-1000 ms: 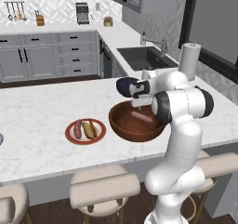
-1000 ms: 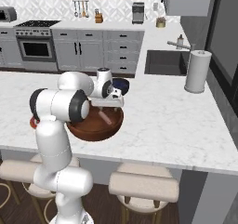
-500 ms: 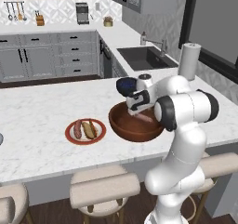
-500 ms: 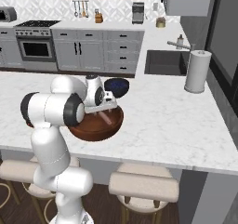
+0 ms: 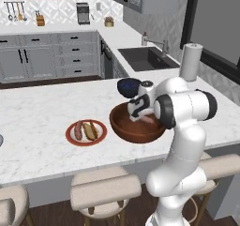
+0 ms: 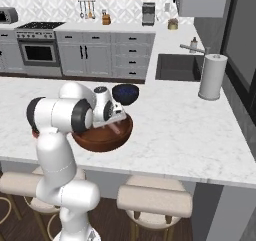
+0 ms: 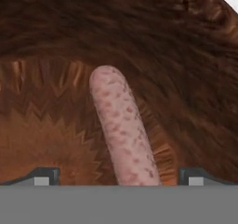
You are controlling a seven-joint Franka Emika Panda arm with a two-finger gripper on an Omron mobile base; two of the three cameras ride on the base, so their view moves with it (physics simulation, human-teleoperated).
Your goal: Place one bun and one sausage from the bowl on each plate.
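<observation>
The gripper (image 7: pixel 118 175) hung open inside the bowl (image 5: pixel 136 126), its tips straddling a sausage (image 7: pixel 123 130) that ran toward twelve o'clock in the hand view. The second sausage pick seemed in hand, the red-rimmed plate (image 5: pixel 86 132) at the bowl's nine o'clock already filled; next, lower and close. No writing was legible.

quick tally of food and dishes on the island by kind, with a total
sausages: 2, one in the wooden bowl, one on the red-rimmed plate
buns: 1, on that plate
bowls: 2, wooden and dark navy
plates: 1 fully in view
total: 6
</observation>
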